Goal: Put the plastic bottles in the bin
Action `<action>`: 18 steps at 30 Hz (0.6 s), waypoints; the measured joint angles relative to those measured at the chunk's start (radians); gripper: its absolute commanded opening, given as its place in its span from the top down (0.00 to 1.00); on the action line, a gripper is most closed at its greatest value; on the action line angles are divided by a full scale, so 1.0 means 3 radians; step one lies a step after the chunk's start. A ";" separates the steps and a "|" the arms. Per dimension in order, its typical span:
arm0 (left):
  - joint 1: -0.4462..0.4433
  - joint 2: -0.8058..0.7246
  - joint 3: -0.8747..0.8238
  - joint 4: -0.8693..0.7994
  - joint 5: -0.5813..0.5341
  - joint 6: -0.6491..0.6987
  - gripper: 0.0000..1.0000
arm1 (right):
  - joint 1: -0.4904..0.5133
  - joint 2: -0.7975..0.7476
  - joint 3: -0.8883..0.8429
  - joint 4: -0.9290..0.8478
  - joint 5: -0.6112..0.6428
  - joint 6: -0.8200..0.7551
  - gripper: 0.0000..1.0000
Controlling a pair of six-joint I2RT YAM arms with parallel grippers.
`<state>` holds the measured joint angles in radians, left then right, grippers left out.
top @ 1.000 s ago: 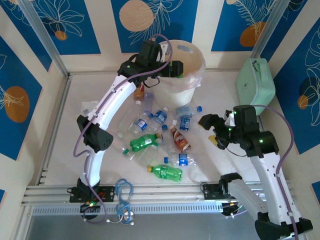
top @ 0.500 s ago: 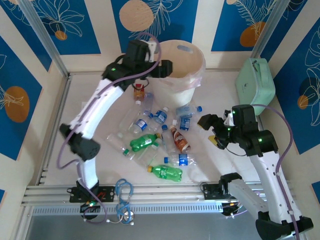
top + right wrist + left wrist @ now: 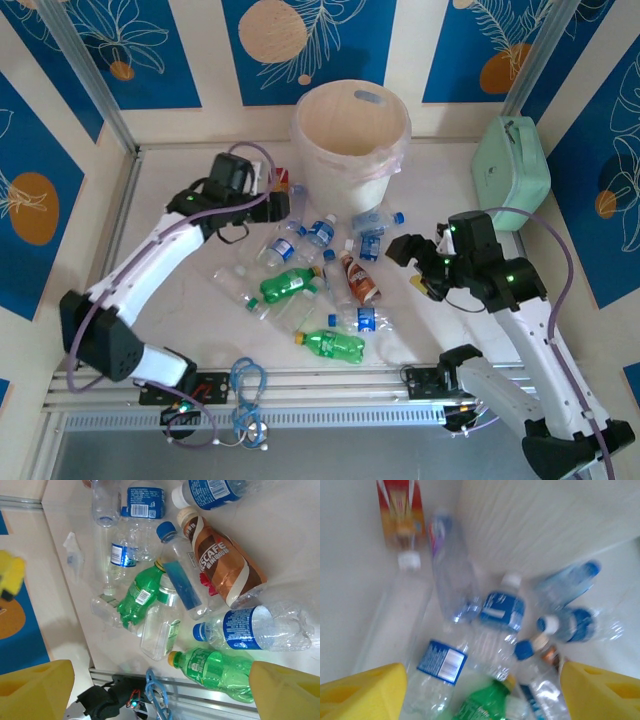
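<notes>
Two green plastic bottles (image 3: 287, 284), one brown-labelled bottle (image 3: 360, 280) and several clear blue-labelled bottles (image 3: 320, 232) lie before one round whitish bin (image 3: 345, 172). The jaws of the left gripper (image 3: 480, 675) and right gripper (image 3: 160, 672) stand apart, empty.

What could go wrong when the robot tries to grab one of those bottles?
The plastic bottles lie crowded and touching right where the open left gripper points, so it might pinch two at once or shove neighbours away. The green bottle nearest the front edge is round; a bump could roll it onto the metal rail.
</notes>
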<state>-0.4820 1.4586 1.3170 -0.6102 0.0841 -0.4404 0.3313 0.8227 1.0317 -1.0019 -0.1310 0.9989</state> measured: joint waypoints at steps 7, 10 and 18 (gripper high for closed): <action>-0.0003 0.0440 -0.0095 0.0245 0.0156 0.0004 0.17 | 0.0174 0.0014 -0.0014 0.0024 0.0117 0.0057 0.10; -0.0003 0.0577 -0.0056 0.0367 0.0179 0.0006 0.18 | 0.0209 0.0014 -0.0046 0.0034 0.0155 0.0079 0.10; -0.0003 0.0900 0.0020 0.0641 0.0178 0.0028 0.24 | 0.0289 0.0014 -0.0069 0.0046 0.0179 0.0104 0.09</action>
<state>-0.4828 1.7287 1.3231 -0.4179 0.1375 -0.4320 0.4179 0.8268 1.0111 -0.9882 -0.0772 1.0302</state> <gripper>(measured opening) 0.776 0.905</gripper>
